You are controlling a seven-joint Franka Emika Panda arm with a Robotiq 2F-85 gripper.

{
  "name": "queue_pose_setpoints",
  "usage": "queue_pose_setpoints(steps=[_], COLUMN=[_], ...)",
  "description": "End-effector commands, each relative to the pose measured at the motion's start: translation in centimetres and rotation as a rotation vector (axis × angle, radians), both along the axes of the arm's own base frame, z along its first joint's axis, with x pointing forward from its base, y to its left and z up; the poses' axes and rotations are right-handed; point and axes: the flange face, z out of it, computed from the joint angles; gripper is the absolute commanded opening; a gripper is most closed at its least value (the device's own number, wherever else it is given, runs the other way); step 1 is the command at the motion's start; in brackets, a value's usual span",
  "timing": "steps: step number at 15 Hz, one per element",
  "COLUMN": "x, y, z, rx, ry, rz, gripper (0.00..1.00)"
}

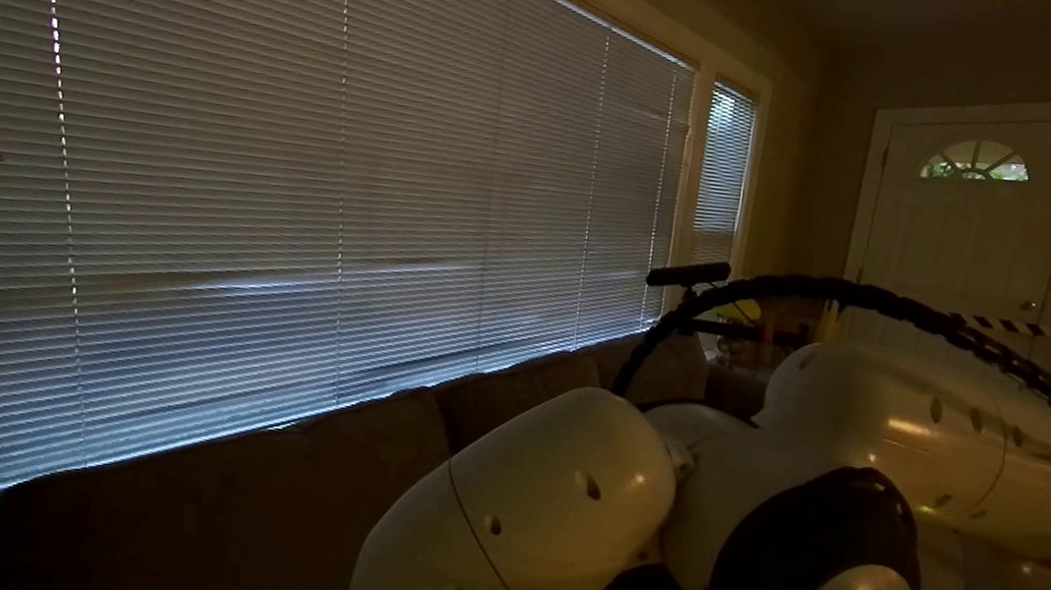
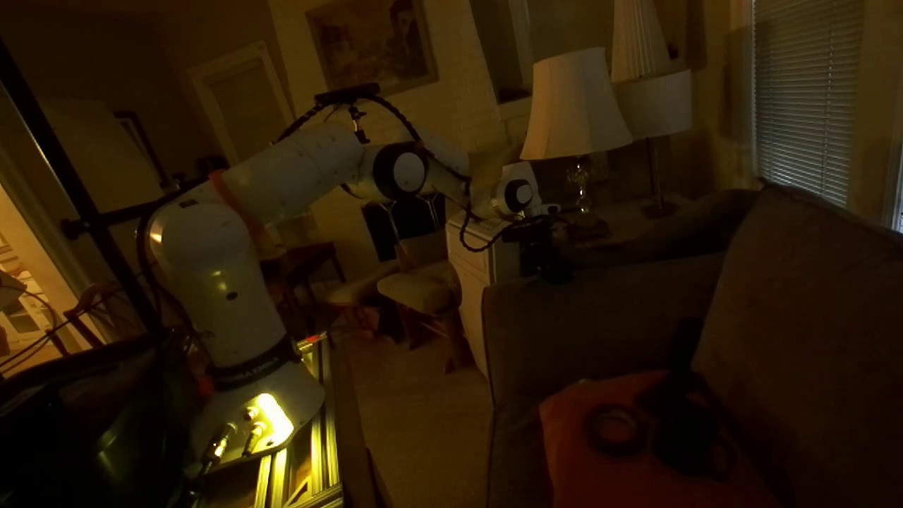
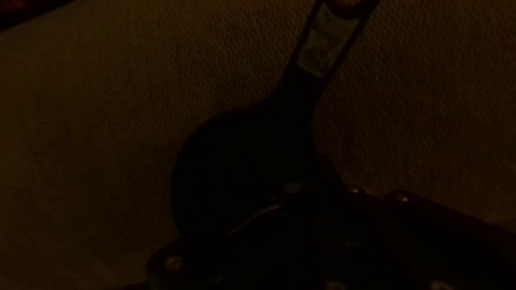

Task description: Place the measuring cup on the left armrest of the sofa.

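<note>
The measuring cup (image 3: 238, 157) shows in the wrist view as a black round bowl, its handle pointing to the top right with a pale label. Textured fabric lies behind it. My gripper (image 3: 302, 190) is at the bowl's lower right; its fingertips look close together on the cup's edge, though the picture is very dark. In an exterior view my gripper (image 2: 552, 262) is at the top of the dark brown left armrest (image 2: 600, 324); whether the cup touches it cannot be told. There the cup merges with the dark gripper. The sofa (image 2: 811, 317) runs toward the camera.
An orange cloth (image 2: 571, 451) on the sofa seat carries a ring-shaped roll (image 2: 616, 428) and dark objects. A white cabinet (image 2: 469, 264) and a lamp (image 2: 575, 106) stand beyond the armrest. Window blinds (image 1: 298, 210) rise behind the sofa back (image 1: 194, 515).
</note>
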Motion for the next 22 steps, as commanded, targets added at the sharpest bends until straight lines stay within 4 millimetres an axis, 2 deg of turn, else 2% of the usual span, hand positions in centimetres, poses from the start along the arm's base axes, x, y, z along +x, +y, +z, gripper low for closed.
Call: queue_pose_setpoints(steps=[1,2,9,11,12,14,18,20,22], x=[-0.4,-0.4,-0.6,-0.3,-0.1,0.5,1.9,2.6,3.4], y=[0.1,0.1,0.0,0.0,0.1,0.4,0.7,-1.2,-3.8], z=[-0.5,-0.4,-0.3,0.4,1.2,3.4,9.0,10.5,10.7], rx=[-0.031,-0.033,-0.048,-0.049,-0.048,-0.033,-0.032,-0.102,-0.116], ry=[0.028,0.029,0.045,0.035,0.025,0.001,-0.073,-0.105,-0.159], rz=[0.003,0.003,0.003,0.001,0.002,-0.002,-0.01,-0.055,-0.167], gripper=[0.28,0.29,0.81,0.96,1.0,1.0,1.0,1.0,1.0])
